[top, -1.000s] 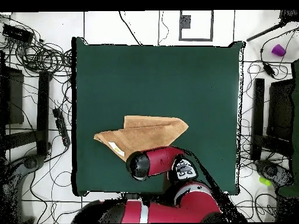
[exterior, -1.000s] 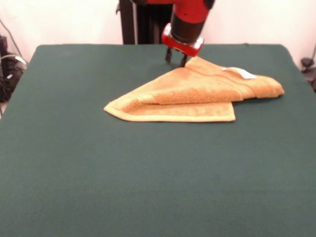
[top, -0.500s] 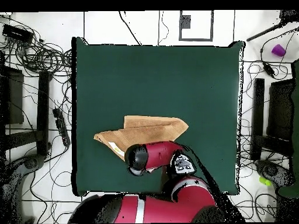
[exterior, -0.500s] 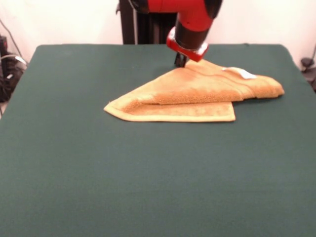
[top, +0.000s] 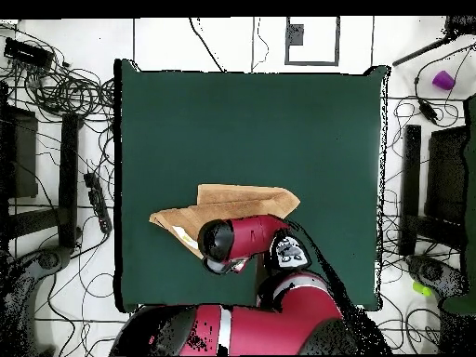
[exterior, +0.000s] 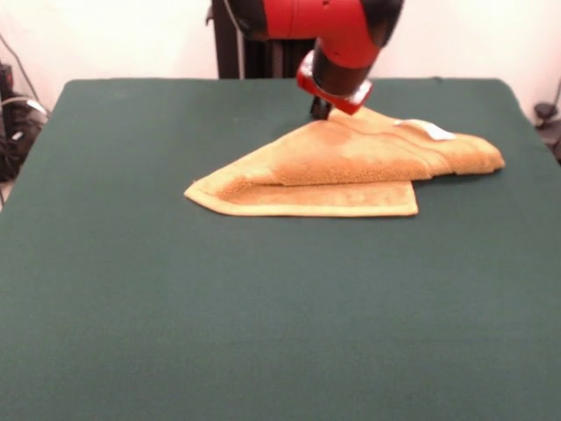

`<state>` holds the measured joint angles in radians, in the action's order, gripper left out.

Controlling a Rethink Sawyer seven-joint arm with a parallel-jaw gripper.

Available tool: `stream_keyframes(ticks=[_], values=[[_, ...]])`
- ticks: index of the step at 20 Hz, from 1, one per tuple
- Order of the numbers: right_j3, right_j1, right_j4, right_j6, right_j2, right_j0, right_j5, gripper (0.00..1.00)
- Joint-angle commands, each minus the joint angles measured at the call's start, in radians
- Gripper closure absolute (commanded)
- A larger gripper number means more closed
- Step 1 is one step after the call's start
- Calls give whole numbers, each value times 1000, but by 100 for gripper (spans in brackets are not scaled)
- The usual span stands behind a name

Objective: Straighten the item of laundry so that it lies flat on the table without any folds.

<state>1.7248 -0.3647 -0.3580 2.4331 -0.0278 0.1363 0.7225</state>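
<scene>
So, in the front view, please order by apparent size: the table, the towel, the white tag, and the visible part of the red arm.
1. The table, by far the largest.
2. The towel.
3. The red arm; it is cut off at the top edge, so only its visible part counts.
4. The white tag, the smallest.

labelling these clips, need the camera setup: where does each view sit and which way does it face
Front view: sits across the table, facing the robot; shows the folded towel, the arm coming down from above, the gripper at the towel's far edge.
Overhead view: sits above, looking straight down, robot's base at the bottom; the arm covers part of the towel.
Shared: towel, green table, red arm.
</scene>
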Motion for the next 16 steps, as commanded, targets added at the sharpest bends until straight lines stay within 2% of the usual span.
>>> stream_keyframes(ticks=[1,5,6,16], values=[[-264,260,-291,-342,-56,22,-45,100],[-277,251,-425,-404,-62,6,79,100],[-280,249,-462,-410,-71,6,114,0],[-280,241,-689,-508,-55,-34,175,0]])
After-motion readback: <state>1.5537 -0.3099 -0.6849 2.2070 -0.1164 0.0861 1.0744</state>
